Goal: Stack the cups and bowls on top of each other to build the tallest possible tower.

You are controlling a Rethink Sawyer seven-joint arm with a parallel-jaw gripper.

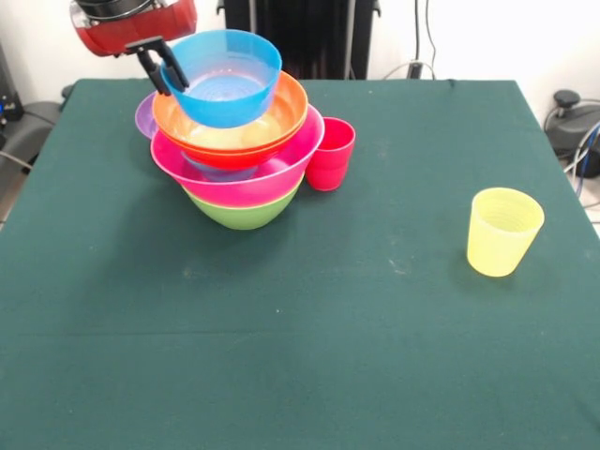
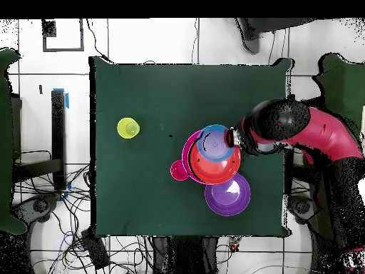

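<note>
The end effector (image 1: pixel 167 73) is pinched onto the rim of a blue bowl (image 1: pixel 225 77), with one black finger inside the bowl and one outside. The blue bowl is held in the air above the tower (image 1: pixel 239 155). The red arm (image 2: pixel 317 132) reaches in from the bench's side edge in the overhead view.

The tower stands near the far edge of the green bench (image 1: pixel 281 356) in the front view, toward the left. At the bottom is the green bowl (image 1: pixel 242 213). Above it is the big pink bowl (image 1: pixel 234 178), then an orange bowl (image 1: pixel 234 127). A purple bowl (image 2: pixel 228 195) sits just behind the tower, close to the bench's edge, partly tucked under the other bowls' rims.

The red cup (image 1: pixel 331 153) stands upright, right beside the pink bowl's rim. I cannot tell if they touch.

The yellow cup (image 1: pixel 503 231) stands upright, all alone, well apart from the tower and close to the right edge in the front view.

The near half of the bench is open green cloth, and so is the stretch between the two cups.
</note>
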